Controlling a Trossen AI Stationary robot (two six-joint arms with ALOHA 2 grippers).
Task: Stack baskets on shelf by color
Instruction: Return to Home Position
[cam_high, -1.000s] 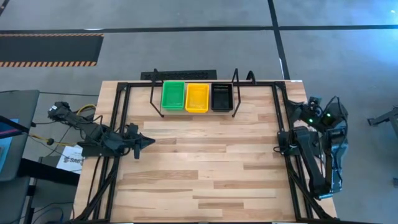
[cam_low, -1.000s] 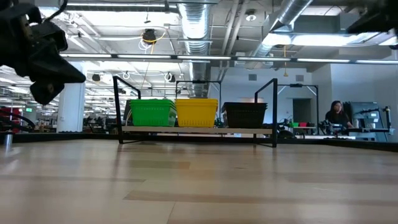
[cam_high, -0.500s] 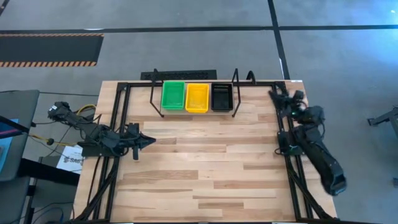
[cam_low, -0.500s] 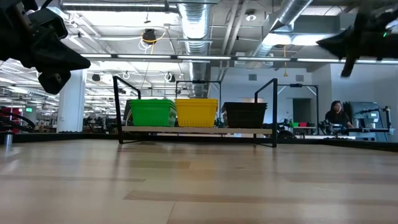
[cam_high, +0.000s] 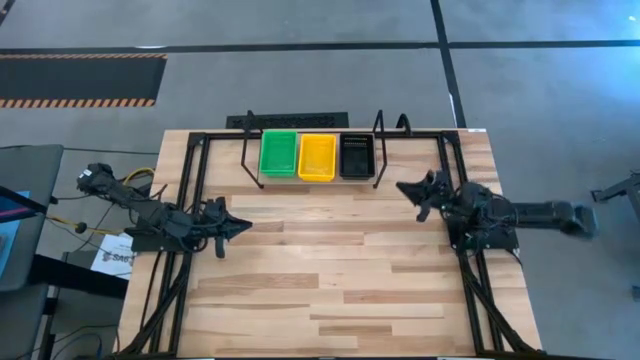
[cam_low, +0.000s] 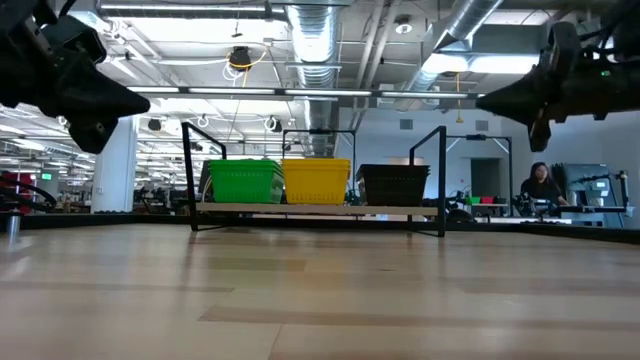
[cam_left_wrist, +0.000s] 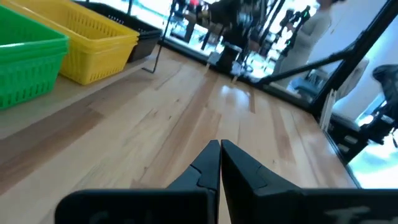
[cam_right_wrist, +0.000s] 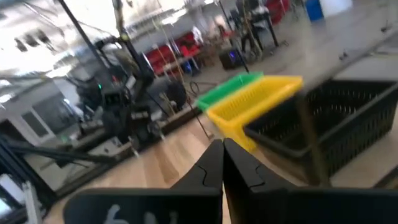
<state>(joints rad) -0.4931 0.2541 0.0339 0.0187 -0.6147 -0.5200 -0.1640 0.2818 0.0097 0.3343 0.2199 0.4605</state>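
Since half a second ago the right arm has swung out of its fold at the bench's right edge. The right gripper (cam_high: 408, 189) now reaches inward over the bench (cam_high: 330, 290), near the shelf's (cam_high: 378, 135) right end loop. The left gripper (cam_high: 240, 225) has barely shifted and hangs over the left side of the bench, well apart from the shelf. Both grippers are clenched on nothing, their fingers pressed tip to tip in each wrist view.

All the baskets in view sit on the shelf at the far edge of the bench, sorted into three piles side by side: green baskets (cam_high: 278, 154) on the left, yellow baskets (cam_high: 317, 157) in the middle and black baskets (cam_high: 356, 155) on the right. Each pile is nested in a single colour. The top basket of each looks empty from above, and how many lie in each pile cannot be counted.

The sorting looks finished, so the risk lies in the retreat. The right gripper is the closer one, and a low or wide sweep on its way home could clip the end loop or the black pile. That would nudge the light wire shelf and tip a pile out of line.
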